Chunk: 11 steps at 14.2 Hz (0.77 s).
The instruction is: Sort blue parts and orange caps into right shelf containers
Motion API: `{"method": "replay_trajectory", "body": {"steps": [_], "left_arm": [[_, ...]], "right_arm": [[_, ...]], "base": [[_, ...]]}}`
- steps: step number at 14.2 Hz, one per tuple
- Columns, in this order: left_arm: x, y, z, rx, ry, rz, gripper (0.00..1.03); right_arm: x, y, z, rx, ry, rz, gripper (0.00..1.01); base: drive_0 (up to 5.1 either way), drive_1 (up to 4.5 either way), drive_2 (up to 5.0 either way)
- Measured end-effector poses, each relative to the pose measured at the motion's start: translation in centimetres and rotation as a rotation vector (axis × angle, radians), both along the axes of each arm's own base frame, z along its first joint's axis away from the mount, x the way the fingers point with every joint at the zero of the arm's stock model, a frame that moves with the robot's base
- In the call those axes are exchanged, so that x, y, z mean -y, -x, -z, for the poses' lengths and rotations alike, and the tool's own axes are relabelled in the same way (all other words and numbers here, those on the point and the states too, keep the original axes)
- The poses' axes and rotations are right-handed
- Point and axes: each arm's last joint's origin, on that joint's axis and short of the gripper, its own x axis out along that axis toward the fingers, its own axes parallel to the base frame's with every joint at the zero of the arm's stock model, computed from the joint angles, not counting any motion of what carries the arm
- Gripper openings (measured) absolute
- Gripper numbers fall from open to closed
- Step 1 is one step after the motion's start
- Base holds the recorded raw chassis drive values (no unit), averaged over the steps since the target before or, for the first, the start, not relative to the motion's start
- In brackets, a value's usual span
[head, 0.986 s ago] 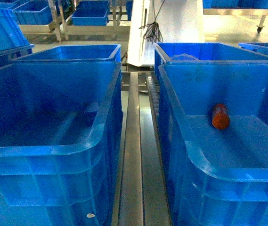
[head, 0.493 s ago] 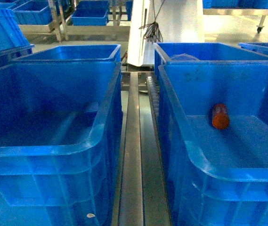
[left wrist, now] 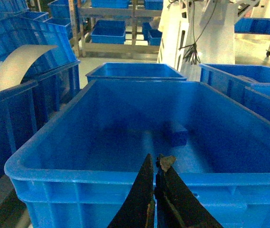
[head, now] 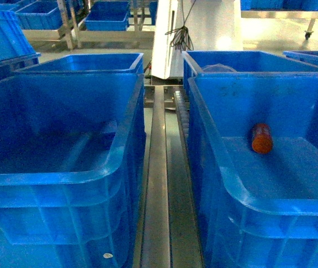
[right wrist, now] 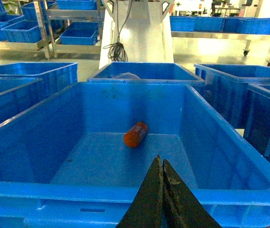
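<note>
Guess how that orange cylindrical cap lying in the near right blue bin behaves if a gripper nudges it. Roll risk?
The orange cylindrical cap lies on its side on the smooth floor of the bright-blue plastic bin, so it would probably roll when nudged sideways. It looks like rigid plastic, likely light. The rounded surface may slip between closing fingers.

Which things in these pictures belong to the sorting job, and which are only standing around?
Belonging to the job:
- orange cylindrical cap, lying on the floor of the bright-blue plastic bin on the right
- bright-blue plastic bin on the left, holding a small blue part

Only standing around:
- metal rail between the bins
- white machine column with hanging black cables
- metal shelf racks behind
</note>
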Motion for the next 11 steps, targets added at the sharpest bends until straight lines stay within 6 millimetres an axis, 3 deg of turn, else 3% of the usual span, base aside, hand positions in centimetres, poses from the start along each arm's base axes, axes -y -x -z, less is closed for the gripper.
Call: {"method": "replay_trajectory", "body": {"steps": [1,2,8,11], "left_arm": [[0.00,0.00,0.00,0.000,0.000,0.000,0.02],[0.00,0.00,0.00,0.000,0.000,0.000,0.14],[0.00,0.00,0.00,0.000,-0.002,0.000,1.00],[0.00,0.00,0.00,0.000,-0.002,0.000,0.98]], "right_arm": [[0.00,0.00,0.01,0.000,0.000,0.000,0.01],[0.00,0.00,0.01,0.000,0.000,0.000,0.10],[0.00,0.00,0.01,0.000,0.000,0.000,1.00],[0.00,0.00,0.00,0.000,0.000,0.000,0.98]], "base": [[0.0,0.00,0.0],[0.0,0.00,0.0],[0.0,0.00,0.0],[0.0,0.00,0.0]]}}
